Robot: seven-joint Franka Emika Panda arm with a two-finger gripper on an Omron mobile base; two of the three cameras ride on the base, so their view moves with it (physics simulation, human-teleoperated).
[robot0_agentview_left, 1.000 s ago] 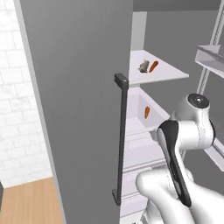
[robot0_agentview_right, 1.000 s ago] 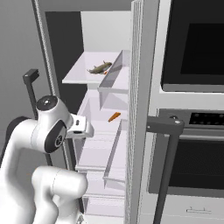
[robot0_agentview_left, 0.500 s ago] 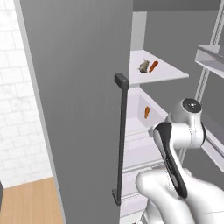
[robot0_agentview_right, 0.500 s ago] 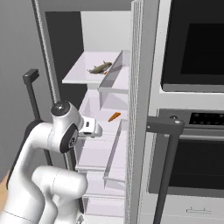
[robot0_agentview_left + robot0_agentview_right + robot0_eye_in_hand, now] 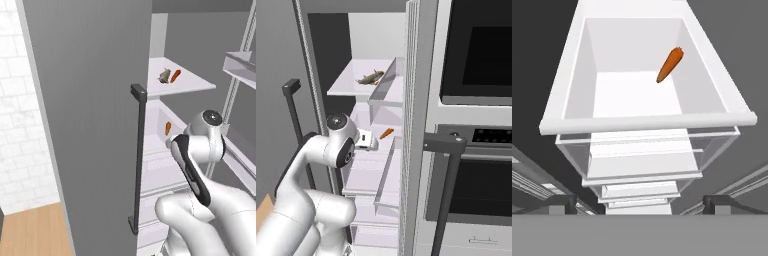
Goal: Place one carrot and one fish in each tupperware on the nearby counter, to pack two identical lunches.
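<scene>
Overall light: flat, even rendered light is filling all three views, bright and without any visible lamp.
Fridge door (image 5: 90,125): its grey face is shading gently darker toward 6 o'clock in the left base view.
Fridge interior: the back wall is sitting light grey at 12 o'clock in the right base view, while the upper shelf (image 5: 356,82) is glowing pale.
Bin (image 5: 644,122): its white walls are showing soft shading, the left wall greyer than the floor; the carrot (image 5: 670,64) is casting no clear shadow.
Glare: the arm (image 5: 321,155) is carrying only mild sheen.
Sharpness: edges are looking slightly soft and jagged; no motion blur or bending at the borders.
Oven window (image 5: 491,55): it is reading near black.
</scene>
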